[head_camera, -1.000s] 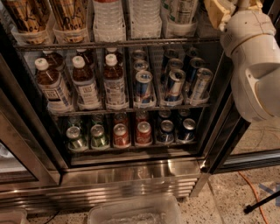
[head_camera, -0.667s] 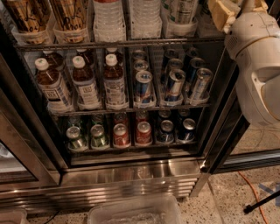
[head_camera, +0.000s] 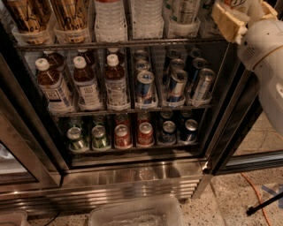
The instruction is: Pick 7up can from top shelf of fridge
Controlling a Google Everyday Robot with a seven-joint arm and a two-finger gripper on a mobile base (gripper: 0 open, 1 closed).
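Note:
The fridge [head_camera: 132, 181] stands open in front of me with its wire racks in view. The top shelf [head_camera: 132, 44] runs along the upper edge and holds bottles and cans in clear trays. My gripper [head_camera: 246, 14] is at the top right, at the right end of that shelf. Its tan pads [head_camera: 226, 23] sit on either side of a white 7up can [head_camera: 236, 3] with green marks, mostly cut off by the upper edge. Another silver-white can with green lettering [head_camera: 183, 11] stands in a tray just to the left.
The middle rack holds white-capped bottles [head_camera: 86, 84] and slim blue-and-silver cans [head_camera: 144, 88]. The bottom rack holds small green cans [head_camera: 99, 137] and red cans [head_camera: 144, 132]. The door frame [head_camera: 230, 132] is at the right. A clear plastic bin [head_camera: 137, 214] and an orange cable [head_camera: 254, 194] lie on the floor.
My arm has shifted a little to the right; the gripper stays at the right end of the top shelf. The shelves' contents have not moved.

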